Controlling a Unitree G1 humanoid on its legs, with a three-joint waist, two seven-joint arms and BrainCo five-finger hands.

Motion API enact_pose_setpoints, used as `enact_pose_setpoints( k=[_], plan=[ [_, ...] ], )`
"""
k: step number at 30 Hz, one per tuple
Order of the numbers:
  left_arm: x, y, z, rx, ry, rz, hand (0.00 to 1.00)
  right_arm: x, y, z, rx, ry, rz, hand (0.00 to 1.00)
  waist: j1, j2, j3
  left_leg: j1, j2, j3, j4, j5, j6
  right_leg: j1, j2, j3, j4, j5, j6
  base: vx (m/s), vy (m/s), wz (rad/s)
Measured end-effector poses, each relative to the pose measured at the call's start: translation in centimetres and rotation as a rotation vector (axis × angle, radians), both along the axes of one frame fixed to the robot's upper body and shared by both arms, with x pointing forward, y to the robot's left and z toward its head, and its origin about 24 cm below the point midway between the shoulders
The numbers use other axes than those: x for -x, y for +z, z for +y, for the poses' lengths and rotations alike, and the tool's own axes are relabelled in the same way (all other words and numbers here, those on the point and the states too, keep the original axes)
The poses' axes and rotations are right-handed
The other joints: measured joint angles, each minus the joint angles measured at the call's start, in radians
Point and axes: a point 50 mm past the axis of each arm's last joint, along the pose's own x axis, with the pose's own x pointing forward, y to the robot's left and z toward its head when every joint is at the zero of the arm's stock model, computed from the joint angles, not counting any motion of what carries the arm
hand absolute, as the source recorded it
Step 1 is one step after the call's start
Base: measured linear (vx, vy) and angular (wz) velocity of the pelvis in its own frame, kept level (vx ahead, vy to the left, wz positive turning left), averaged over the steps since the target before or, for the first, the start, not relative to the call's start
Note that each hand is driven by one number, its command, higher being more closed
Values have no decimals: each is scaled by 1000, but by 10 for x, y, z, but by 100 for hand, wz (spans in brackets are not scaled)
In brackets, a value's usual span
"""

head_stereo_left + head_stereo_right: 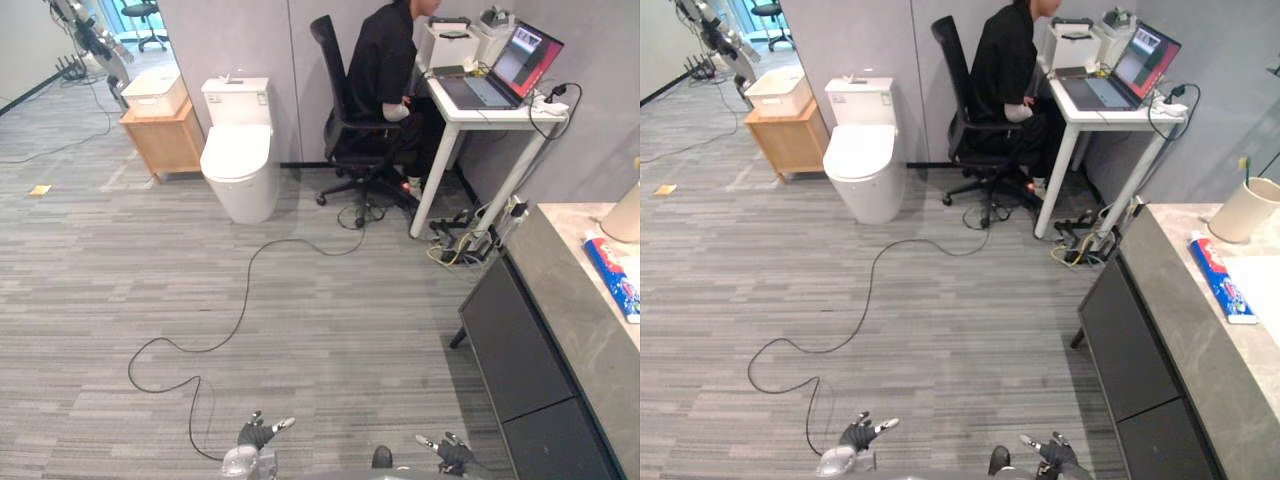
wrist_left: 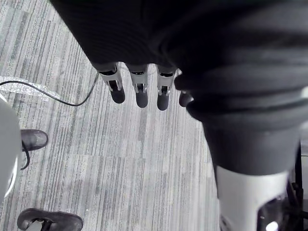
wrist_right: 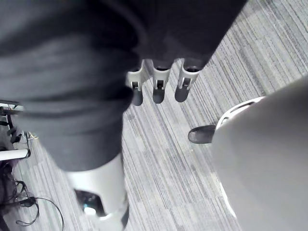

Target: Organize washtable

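Hanging at the lower edge of the frame, the left hand (image 1: 256, 436) and the right hand (image 1: 452, 455) are both released, fingers straight above the striped grey carpet (image 1: 940, 330), grasping nothing. Step in hand, as judged: approach, with no item handled yet. The washtable (image 1: 1180, 330), at the right edge, has a smooth grey stone top over matt black fronts. On it lie a flat blue-red toothpaste tube (image 1: 1218, 282) and, beyond, a tapered beige cup (image 1: 1248, 210). The next move calls for turning right and coming within reach. Upper left: a glossy white toilet (image 1: 862, 155)
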Motion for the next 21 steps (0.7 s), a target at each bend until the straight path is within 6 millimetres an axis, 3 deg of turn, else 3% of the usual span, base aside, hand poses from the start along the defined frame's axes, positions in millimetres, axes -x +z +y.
enact_pose_setpoints(
  k=[6, 10, 11, 12, 13, 14, 15, 16, 17, 18, 19, 21],
  plan=[
    [8, -3, 6, -32, -89, 59, 0, 4, -1, -5, -21, -108, 2, 0, -22, 4, 0, -30, 4, -3, -11, 0, -1, -56, -2, -6, 54, -33, 1, 24, 12, 4],
    [7, -3, 10, -70, -201, 79, 0, 6, -1, -9, -29, -170, 0, 0, -44, 9, 3, -7, 25, 0, -9, -14, -25, -101, 0, -9, 207, -141, -3, 93, -19, 4],
    [11, -4, 15, -83, -204, 92, 0, 6, -1, -7, -32, -169, 2, 0, -50, 5, 4, -16, 35, 7, 58, -37, -62, -107, 2, -8, 254, -186, -10, 136, -99, -3],
    [8, -1, 22, -95, -175, 74, 0, 10, -3, -3, -46, -178, 16, 0, -53, -29, -1, -115, 64, 27, 332, -56, -91, -92, -11, 4, 281, -219, -22, 121, -154, -9],
    [7, 0, 26, -95, -135, 60, 0, 12, -3, -3, -46, -179, 19, 0, -50, -33, 2, -161, 95, 36, 470, -55, -90, -80, -2, 8, 284, -223, -24, 81, -142, -41],
    [7, 1, 28, -84, -68, 43, 0, 10, -2, -5, -35, -174, 5, 0, -39, 3, 17, -259, 172, 39, 735, -7, -17, -58, 32, 29, 301, -249, -36, 99, -116, -60],
    [7, 1, 29, -79, -43, 38, 0, 9, -1, -7, -31, -176, -1, 0, -33, 17, 23, -297, 195, 22, 833, 42, 3, -50, 51, 50, 321, -264, -45, 97, -52, -95],
    [7, 1, 29, -75, -33, 36, 0, 9, -1, -6, -33, -181, 0, 0, -24, 19, 22, -327, 197, -14, 915, 138, -2, -44, 65, 91, 347, -284, -57, 197, -41, -108],
    [7, 2, 35, -90, -35, 36, 0, 4, 0, -4, -39, -170, -12, 0, -22, -3, 23, -349, 185, -39, 978, 195, -21, -26, 65, 134, 350, -291, -63, 308, -29, -144],
    [7, 2, 33, -90, -48, 39, 0, -3, 1, -3, -39, -153, -25, 0, -26, 3, 31, -383, 174, -46, 998, 59, -5, -1, 67, 194, 342, -293, -68, 278, -21, -132],
    [7, 2, 32, -87, -48, 36, 0, -4, 1, -4, -35, -152, -28, 0, -26, 6, 32, -395, 172, -33, 967, 22, -5, 0, 64, 220, 341, -293, -68, 274, 52, -141],
    [4, 3, 30, -92, -65, 20, 0, -11, 3, -6, -28, -139, -42, 0, -26, 6, 35, -443, 171, -47, 736, -20, -3, 9, 55, 322, 325, -304, -59, 181, 123, -127]
  ],
)
